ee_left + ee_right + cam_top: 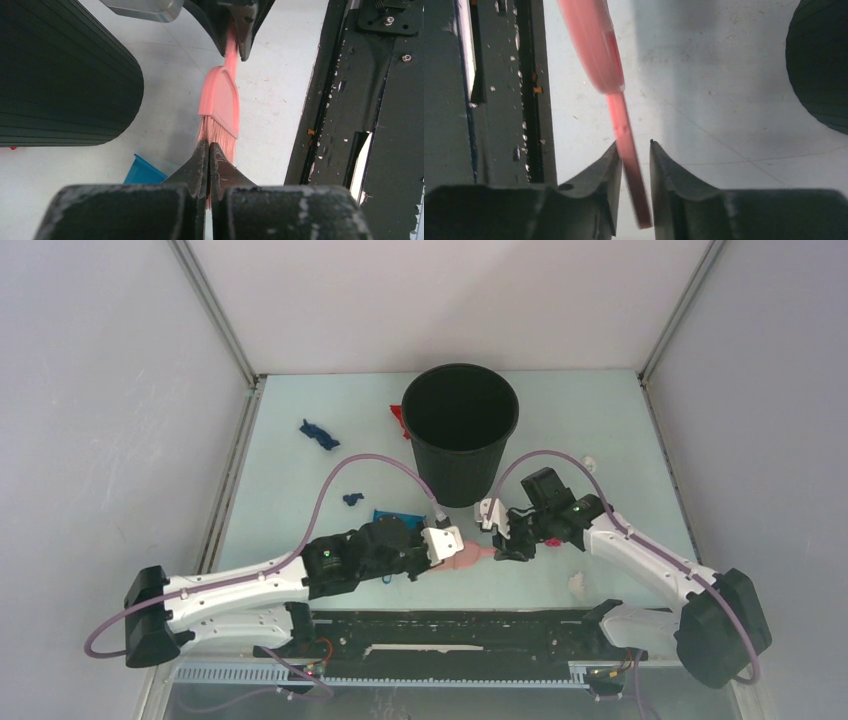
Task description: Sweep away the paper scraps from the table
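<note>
Six paper scraps are what we count on the pale green surface (290,480) from above: a dark blue scrap (318,432) well left of the black bucket (460,455), a smaller blue scrap (352,499) nearer the arm bases, a red scrap (397,418) just beside the bucket's left wall, a white scrap (590,459) to the bucket's right, a second white scrap (577,583) near the front edge by the right arm, and a pinkish-red scrap partly hidden under that arm. All of them lie well apart from the pink brush (470,557), which hangs in front of the bucket between the two arms. The left gripper (452,545) meets the brush at its bristle end. In the left wrist view we see its fingers (197,165) clenched together with the bristles pinched between their tips, and the brush head (220,100) pointing away from them. The right gripper (497,540) sits at the other end. In the right wrist view we see the brush handle (624,130) running down between its fingers (604,170), close against one of them, with a clear gap to the other, so we read these fingers as parted around the handle and not clamped on it. A blue dustpan (392,515) lies on the surface just behind the left arm, partly hidden by it, and one corner of it shows in the left wrist view (145,172).
</note>
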`<action>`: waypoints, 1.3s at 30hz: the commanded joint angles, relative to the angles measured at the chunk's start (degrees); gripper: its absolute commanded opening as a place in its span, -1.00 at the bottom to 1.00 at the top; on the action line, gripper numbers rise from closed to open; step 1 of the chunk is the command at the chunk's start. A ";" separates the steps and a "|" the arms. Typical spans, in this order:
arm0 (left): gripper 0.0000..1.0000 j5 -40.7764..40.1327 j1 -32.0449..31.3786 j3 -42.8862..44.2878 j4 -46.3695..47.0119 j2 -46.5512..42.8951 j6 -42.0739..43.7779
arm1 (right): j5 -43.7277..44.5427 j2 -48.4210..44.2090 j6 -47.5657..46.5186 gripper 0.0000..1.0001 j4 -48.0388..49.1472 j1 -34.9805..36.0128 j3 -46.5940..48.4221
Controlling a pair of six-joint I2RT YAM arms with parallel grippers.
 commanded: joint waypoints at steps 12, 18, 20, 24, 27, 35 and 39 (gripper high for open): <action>0.13 5.26 1.58 -0.40 4.78 -1.75 -1.86 | -5.51 -1.44 -5.06 -1.00 -21.19 -0.53 7.24; 0.19 15.57 1.58 -0.52 8.37 0.15 -6.11 | -7.01 1.27 -3.89 -1.00 -25.63 1.98 10.76; 0.16 17.80 1.58 -0.47 9.57 0.88 -7.20 | -8.43 1.33 -2.24 -1.00 -24.76 2.28 11.17; -0.09 20.70 1.58 0.12 10.64 2.40 -8.60 | -9.91 2.65 -0.58 -1.00 -24.68 2.94 13.14; -0.42 22.36 1.58 1.20 9.39 4.18 -8.86 | -11.92 2.98 -0.43 -1.00 -25.40 2.42 14.38; -1.00 27.79 6.24 0.51 14.13 1.81 -15.15 | -25.11 -0.43 1.49 -0.55 -26.99 -9.97 17.26; -1.00 36.37 12.64 -3.27 27.44 0.29 -25.87 | -42.58 -0.45 11.09 0.25 -22.21 -22.68 16.11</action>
